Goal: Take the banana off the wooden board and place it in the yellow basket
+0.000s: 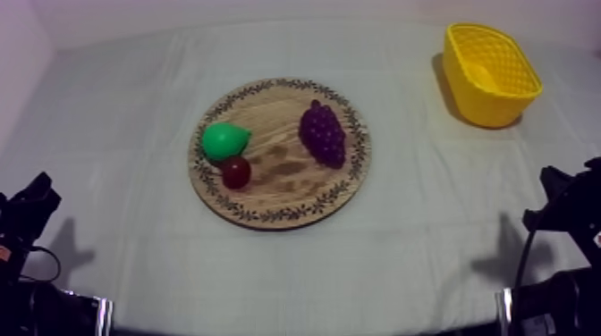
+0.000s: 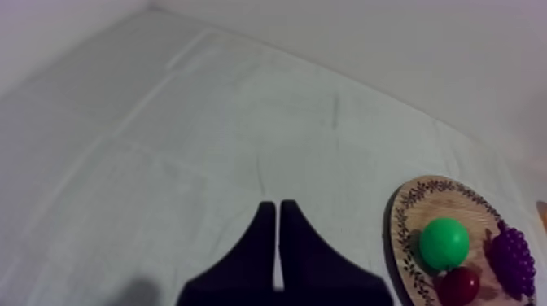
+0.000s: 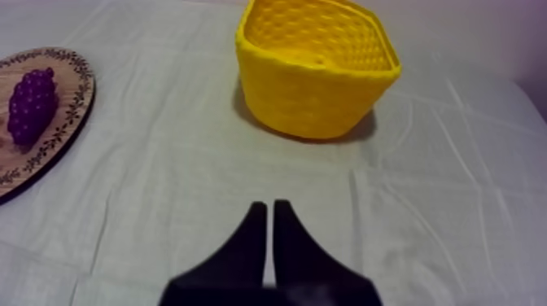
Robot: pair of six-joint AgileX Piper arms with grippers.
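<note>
The round wooden board [image 1: 286,201] lies mid-table and carries a green pear [image 1: 224,140], a small red fruit [image 1: 236,172] and purple grapes [image 1: 323,132]. The yellow basket [image 1: 489,73] stands at the far right. A pale yellow shape lies inside it, and I cannot tell whether it is the banana. My left gripper [image 2: 275,205] is shut on nothing, low over the cloth to the left of the board [image 2: 407,213]. My right gripper [image 3: 269,205] is also shut on nothing. It points at the basket [image 3: 313,77] from some way in front of it.
Wrinkled grey-white cloth covers the table between board and basket. Both arms sit low at the near corners, the left arm [image 1: 27,210] and the right arm [image 1: 563,192]. A pale wall runs along the far edge.
</note>
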